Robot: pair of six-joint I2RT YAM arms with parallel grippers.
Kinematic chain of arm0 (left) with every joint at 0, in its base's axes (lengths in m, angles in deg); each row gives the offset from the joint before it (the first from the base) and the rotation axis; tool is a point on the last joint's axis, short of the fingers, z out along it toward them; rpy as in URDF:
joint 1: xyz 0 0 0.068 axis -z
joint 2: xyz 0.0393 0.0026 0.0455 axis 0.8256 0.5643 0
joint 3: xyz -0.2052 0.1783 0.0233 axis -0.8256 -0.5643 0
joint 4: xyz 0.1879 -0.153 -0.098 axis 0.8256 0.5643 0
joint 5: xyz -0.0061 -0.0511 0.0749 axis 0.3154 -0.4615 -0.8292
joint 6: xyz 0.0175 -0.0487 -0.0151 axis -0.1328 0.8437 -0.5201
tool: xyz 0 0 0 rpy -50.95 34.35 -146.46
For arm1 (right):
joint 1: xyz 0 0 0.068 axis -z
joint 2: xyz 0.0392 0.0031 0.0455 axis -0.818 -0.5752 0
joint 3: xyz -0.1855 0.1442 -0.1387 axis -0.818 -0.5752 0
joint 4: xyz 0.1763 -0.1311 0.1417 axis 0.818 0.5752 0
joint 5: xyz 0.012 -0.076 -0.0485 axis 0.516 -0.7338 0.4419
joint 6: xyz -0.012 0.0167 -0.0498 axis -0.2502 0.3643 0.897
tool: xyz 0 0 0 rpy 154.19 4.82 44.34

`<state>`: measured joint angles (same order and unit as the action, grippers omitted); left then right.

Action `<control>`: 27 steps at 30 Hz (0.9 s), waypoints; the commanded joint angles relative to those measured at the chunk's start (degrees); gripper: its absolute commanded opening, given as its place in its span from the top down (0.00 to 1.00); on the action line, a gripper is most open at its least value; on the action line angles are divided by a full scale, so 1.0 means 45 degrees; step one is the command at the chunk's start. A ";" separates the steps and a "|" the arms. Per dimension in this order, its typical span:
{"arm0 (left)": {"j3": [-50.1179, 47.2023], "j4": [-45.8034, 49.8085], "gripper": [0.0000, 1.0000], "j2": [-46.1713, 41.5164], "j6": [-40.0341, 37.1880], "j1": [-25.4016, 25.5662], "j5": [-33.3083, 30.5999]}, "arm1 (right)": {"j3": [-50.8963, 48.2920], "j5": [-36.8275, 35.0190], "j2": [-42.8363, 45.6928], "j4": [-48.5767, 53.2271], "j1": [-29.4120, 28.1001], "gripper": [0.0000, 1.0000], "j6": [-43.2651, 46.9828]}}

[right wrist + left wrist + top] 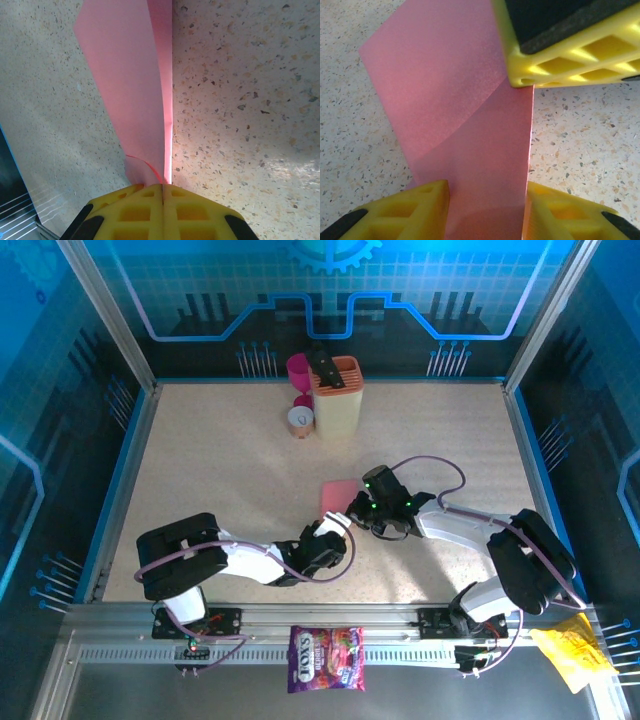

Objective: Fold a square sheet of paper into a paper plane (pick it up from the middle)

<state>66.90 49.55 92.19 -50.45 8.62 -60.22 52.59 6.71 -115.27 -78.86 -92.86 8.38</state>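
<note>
Pin the folded square sheet of paper (338, 495), in the middle of the table (200, 470), by its 4 o'clock edge under the shut right gripper (162, 192), then run the half-open left gripper (487, 210), straddling it at 6 o'clock and holding nothing, straight along it to firm the fold.

We see the right gripper (162, 192) at the bottom of the frame, its two yellow fingers pressed flat together with only a thin seam between them. The square sheet of paper (130, 90) comes out of that seam, pinched at its near end, and stretches away from us in folded pink layers (one long straight edge glows where light passes through). Under it lies the speckled table (240, 100), with a dark strip beyond its edge at lower left.
</note>
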 commanded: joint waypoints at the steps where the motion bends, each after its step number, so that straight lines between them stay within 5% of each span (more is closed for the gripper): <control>1: 0.0547 -0.0183 0.57 -0.0224 0.0258 -0.0181 0.0056 | -0.0221 0.0196 0.0036 0.0176 -0.0399 1.00 -0.0133; 15: 0.0017 -0.0571 0.50 -0.1118 0.0636 -0.0203 -0.0866 | -0.0260 0.0103 -0.0023 0.0186 -0.0467 1.00 -0.0189; 21: -0.0148 -0.0667 0.64 -0.1059 0.0788 -0.0200 -0.0888 | -0.0272 0.0075 -0.0023 0.0187 -0.0467 1.00 -0.0247; 27: -0.0175 -0.0818 0.63 -0.0725 0.0889 -0.0203 -0.0752 | -0.0267 0.0095 -0.0002 0.0217 -0.0458 1.00 -0.0262</control>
<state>66.11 50.67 89.06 -48.46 8.47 -61.86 52.46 6.47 -115.27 -80.37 -93.12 7.07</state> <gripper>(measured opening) 0.366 0.048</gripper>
